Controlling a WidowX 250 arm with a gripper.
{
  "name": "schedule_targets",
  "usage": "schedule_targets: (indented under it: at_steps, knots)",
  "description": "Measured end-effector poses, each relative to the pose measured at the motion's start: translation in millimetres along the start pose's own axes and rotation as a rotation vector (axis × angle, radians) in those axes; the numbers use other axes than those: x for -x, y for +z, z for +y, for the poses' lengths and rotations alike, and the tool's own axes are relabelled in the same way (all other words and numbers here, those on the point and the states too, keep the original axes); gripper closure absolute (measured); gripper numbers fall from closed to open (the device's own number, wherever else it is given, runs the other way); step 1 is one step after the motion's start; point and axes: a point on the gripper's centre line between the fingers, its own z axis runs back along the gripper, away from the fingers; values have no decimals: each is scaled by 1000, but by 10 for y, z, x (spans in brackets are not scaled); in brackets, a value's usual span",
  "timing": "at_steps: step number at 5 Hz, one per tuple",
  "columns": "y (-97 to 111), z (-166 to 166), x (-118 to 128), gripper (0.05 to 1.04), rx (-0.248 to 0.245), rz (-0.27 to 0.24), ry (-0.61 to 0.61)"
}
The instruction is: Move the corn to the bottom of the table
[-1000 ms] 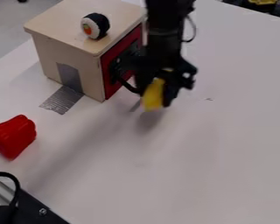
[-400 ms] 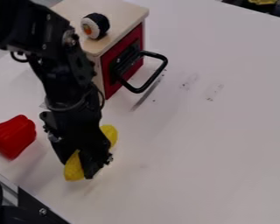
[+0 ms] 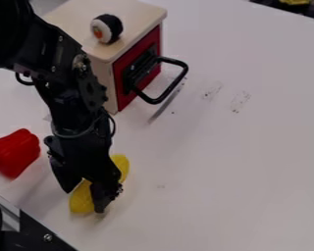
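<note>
Slanting from lower left to upper right in the view, the corn (image 3: 83, 198) lies on the lower left part of the bench (image 3: 219, 171). It is yellow, longish and rounded at its ends, its middle hidden behind the claw (image 3: 84, 201). The claw is released, its fingers parted astride the corn's lower half. Near it, to the left, sits a red pepper (image 3: 15, 153). Farther up stands a wooden toy oven (image 3: 130, 22) with a red front and black handle (image 3: 175, 83), a sushi roll (image 3: 107, 29) on top.

Red pepper (image 3: 15, 153), sushi roll (image 3: 106, 29).
</note>
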Motion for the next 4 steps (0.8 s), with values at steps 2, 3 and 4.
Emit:
schedule_targets:
  at_steps: [2,3,4]
  knots:
    - [227,-9,6,85,-7,-59,-4]
    - [633,56,-15,85,-50,-157,9]
    - [881,119,17,85,-75,-199,37]
